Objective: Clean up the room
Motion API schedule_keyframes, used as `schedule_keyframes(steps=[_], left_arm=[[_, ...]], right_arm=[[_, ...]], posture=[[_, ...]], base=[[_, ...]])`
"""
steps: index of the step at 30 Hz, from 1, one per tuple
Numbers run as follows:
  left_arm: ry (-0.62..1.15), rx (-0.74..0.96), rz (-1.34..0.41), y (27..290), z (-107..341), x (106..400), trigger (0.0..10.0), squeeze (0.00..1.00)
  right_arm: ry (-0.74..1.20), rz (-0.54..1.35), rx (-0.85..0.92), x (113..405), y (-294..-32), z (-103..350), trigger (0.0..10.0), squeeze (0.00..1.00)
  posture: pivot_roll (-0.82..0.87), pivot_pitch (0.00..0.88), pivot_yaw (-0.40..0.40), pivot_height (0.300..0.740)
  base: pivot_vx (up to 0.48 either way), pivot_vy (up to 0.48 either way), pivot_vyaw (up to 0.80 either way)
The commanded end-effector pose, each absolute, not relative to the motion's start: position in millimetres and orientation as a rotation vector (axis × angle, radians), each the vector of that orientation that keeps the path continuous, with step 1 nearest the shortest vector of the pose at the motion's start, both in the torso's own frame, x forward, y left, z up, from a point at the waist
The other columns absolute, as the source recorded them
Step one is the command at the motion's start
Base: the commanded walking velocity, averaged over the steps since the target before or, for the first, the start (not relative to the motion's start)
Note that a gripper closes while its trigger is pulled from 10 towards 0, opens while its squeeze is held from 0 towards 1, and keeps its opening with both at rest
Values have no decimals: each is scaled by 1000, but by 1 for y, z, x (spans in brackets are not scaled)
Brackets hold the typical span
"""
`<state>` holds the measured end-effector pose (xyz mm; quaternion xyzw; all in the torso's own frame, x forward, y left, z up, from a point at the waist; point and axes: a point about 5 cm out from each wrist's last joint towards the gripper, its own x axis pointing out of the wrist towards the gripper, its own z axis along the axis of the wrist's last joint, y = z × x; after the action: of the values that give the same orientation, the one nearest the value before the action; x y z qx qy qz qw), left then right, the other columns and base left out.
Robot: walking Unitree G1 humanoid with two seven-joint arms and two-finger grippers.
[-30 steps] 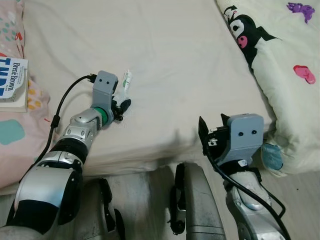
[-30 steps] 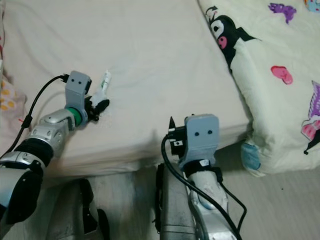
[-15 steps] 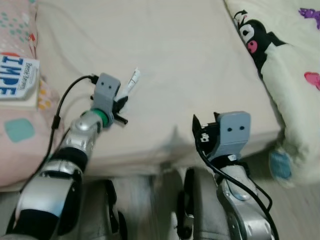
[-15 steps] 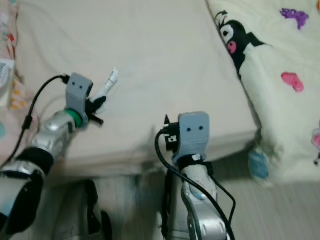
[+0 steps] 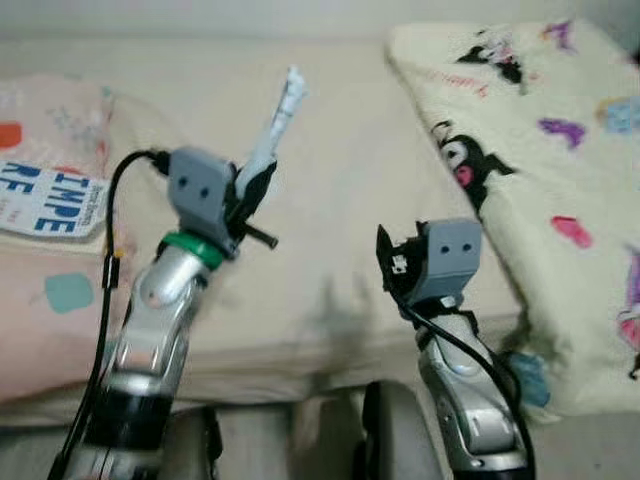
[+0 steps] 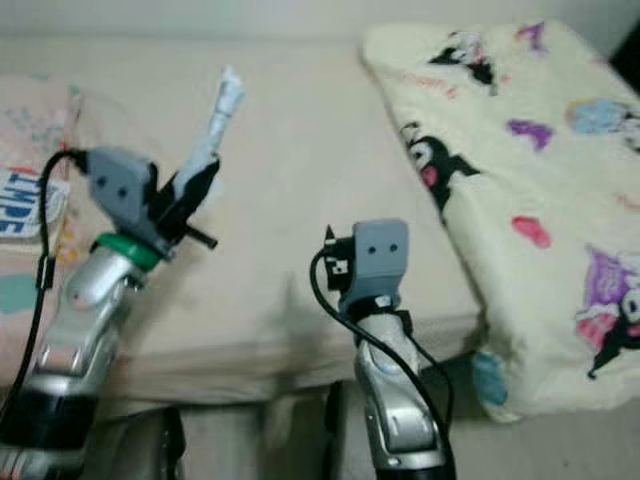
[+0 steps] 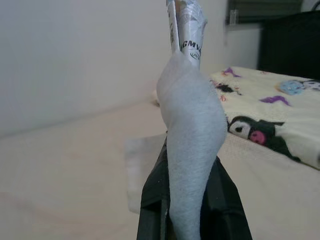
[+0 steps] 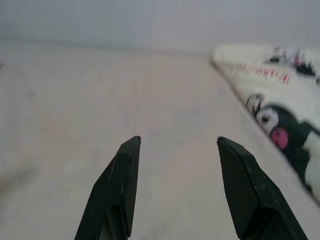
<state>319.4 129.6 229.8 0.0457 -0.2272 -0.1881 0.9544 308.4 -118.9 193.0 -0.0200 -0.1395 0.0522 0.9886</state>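
Beside left gripper (image 5: 252, 190) — book (image 5: 55, 197), pillow (image 5: 540, 140).

Cream cartoon-print blanket (image 5: 540, 150), beige sheet (image 5: 350, 200), pale grey-white wrapper (image 7: 192, 130)

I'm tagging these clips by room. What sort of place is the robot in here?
Most likely a bedroom. The robot stands at a bed with a cream sheet, a cartoon-print blanket lies on its right side, and a pink pillow with a book on it sits to the left.
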Motion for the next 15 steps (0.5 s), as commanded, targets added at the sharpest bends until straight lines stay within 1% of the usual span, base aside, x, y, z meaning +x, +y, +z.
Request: schedule_keyframes(steps=[1, 5, 15], left_arm=[[-421, 76, -334, 136, 227, 317, 10000, 0], [-384, 43, -275, 141, 228, 318, 10000, 0], [-345, 47, -241, 138, 230, 320, 10000, 0]], right_arm=[[-251, 95, -50, 311, -122, 183, 10000, 0], [-258, 70, -45, 314, -128, 183, 10000, 0], [-277, 55, -60, 317, -137, 184, 10000, 0]], posture=[[-35, 21, 30, 569], [-44, 15, 27, 583], [-58, 13, 29, 606]], base=[[0, 0, -406], [0, 0, 0], [0, 0, 0]])
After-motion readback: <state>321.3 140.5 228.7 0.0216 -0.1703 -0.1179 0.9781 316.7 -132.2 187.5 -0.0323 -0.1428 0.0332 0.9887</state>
